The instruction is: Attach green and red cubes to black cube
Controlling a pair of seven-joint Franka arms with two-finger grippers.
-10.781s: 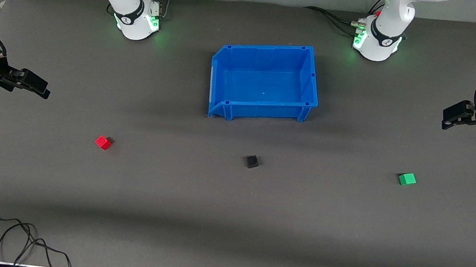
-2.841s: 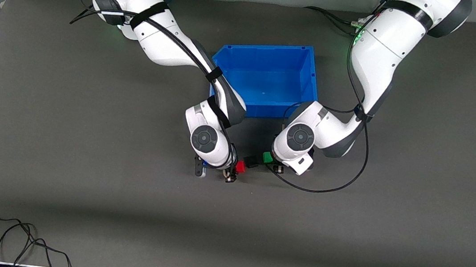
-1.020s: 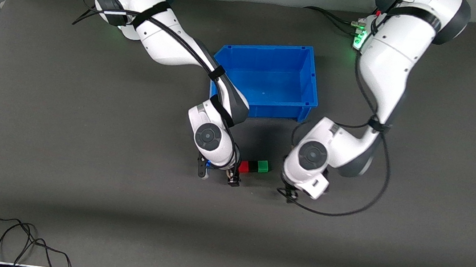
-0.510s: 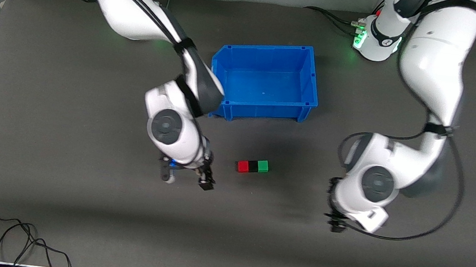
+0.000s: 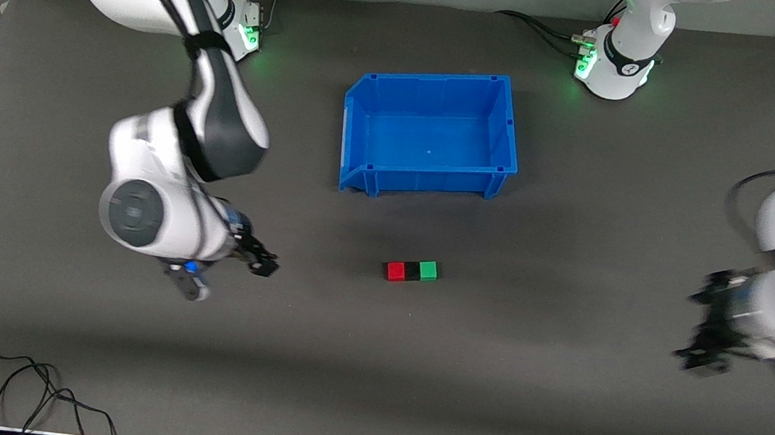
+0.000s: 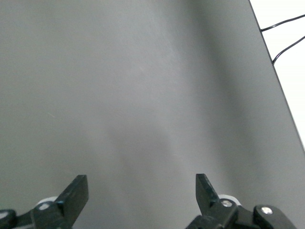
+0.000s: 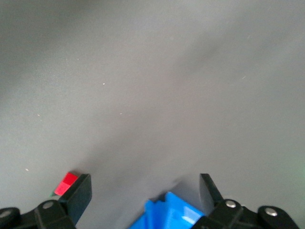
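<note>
Because the small matte red cube, black cube and green cube sit touching in a row at the front view's centre, apparently already joined, the right gripper at centre-left and the left gripper at the right edge hang spread wide, holding nothing.

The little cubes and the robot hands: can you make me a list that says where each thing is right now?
red cube: on the table, touching the black cube, at the end toward the right arm
black cube: middle of the row
green cube: touching the black cube, at the end toward the left arm
blue bin: farther from the front camera than the row, nothing visible in it
right gripper: open, holding nothing, over bare table
left gripper: open, holding nothing, over bare table
</note>
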